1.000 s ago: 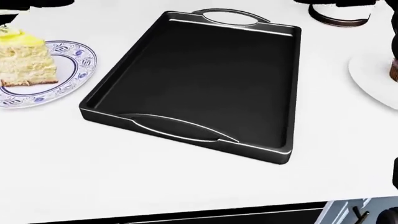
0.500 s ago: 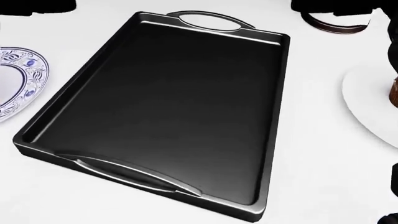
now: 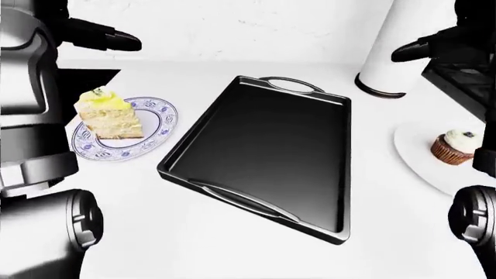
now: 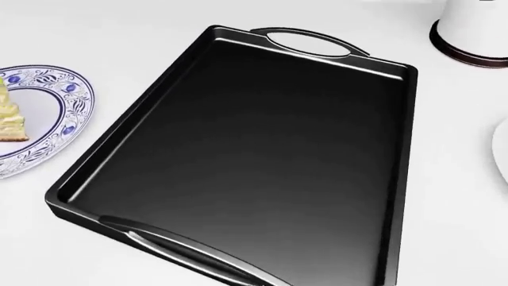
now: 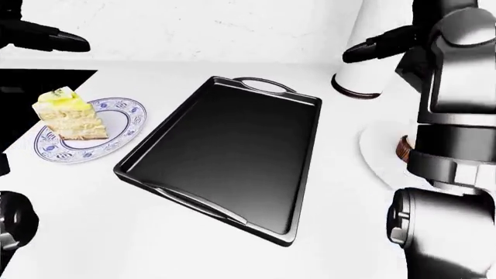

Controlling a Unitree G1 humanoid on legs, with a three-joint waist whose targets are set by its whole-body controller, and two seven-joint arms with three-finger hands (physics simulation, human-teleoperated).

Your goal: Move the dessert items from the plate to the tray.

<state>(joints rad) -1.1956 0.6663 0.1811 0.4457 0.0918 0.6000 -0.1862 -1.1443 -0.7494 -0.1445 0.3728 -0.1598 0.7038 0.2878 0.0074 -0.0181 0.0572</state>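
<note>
A yellow-topped cake slice (image 3: pixel 109 113) stands on a blue-patterned plate (image 3: pixel 159 125) at the left of the left-eye view. A cupcake (image 3: pixel 456 146) sits on a white plate (image 3: pixel 418 160) at the right. The black two-handled tray (image 3: pixel 263 151) lies between them with nothing in it, and it fills the head view (image 4: pixel 254 161). My left hand (image 3: pixel 116 39) is raised at the top left, open and empty, above and beyond the cake. My right hand (image 5: pixel 376 47) is raised at the top right, open and empty, near the white cylinder.
A white cylinder with a dark base (image 3: pixel 388 58) stands beyond the tray's right corner. A flat black surface (image 5: pixel 39 81) lies at the left past the cake plate. A dark appliance (image 3: pixel 465 87) sits at the right edge. My own arms frame both sides.
The head view has shifted, so the camera moved: the tray now sits further right, the cake's edge shows again at the left, and the dark shapes at the top are gone.
</note>
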